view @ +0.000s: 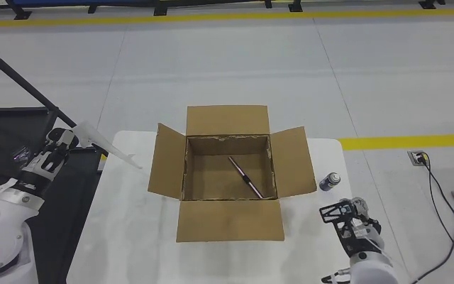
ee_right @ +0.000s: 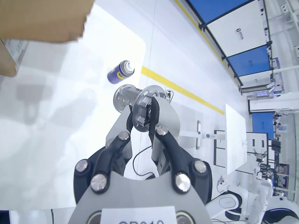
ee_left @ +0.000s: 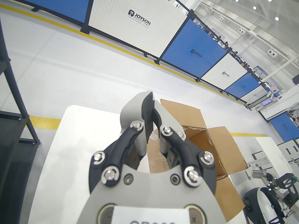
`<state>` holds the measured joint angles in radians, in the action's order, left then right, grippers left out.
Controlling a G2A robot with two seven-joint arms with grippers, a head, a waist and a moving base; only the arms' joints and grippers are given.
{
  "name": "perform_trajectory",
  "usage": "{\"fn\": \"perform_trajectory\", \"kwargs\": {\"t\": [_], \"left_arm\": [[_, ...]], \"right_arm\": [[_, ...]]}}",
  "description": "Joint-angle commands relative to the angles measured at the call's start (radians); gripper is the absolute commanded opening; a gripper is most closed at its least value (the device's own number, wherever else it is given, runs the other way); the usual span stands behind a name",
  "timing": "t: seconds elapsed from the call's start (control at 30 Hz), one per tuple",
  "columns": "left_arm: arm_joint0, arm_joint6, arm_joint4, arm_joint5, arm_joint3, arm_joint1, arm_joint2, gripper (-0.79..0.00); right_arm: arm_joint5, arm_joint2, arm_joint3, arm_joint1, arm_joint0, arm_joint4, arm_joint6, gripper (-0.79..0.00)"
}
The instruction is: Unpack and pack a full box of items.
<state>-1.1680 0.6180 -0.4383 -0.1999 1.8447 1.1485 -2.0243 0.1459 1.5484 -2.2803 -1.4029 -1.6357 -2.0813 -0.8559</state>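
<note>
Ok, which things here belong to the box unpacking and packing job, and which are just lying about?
Job:
- cardboard box
- dark rod inside it
- spray can standing on the table
- flanged metal part held in the right gripper

Lying about:
- black rack beside the table
- floor socket

The left gripper has its fingers drawn together, the black pads meeting at the tips, with a thin gap farther back toward the knuckles. The left arm stretches straight behind those fingers. The right gripper is clamped on a flanged metal part: the flange sits pinched between the pads, the barrel jutting out past one finger
</note>
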Motion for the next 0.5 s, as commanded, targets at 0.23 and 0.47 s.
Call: {"fn": "perform_trajectory", "kwargs": {"t": [0.23,0.47], "left_arm": [[0.0,0.0,0.0,0.0,0.0,0.0,0.0,-0.785],[0.0,0.0,0.0,0.0,0.0,0.0,0.0,-0.785]], "right_arm": [[0.08,0.093,0.29,0.006,0.166,0.152,0.035,-0.785],[0.088,0.053,0.477,0.008,0.301,0.121,-0.007,-0.785]]}}
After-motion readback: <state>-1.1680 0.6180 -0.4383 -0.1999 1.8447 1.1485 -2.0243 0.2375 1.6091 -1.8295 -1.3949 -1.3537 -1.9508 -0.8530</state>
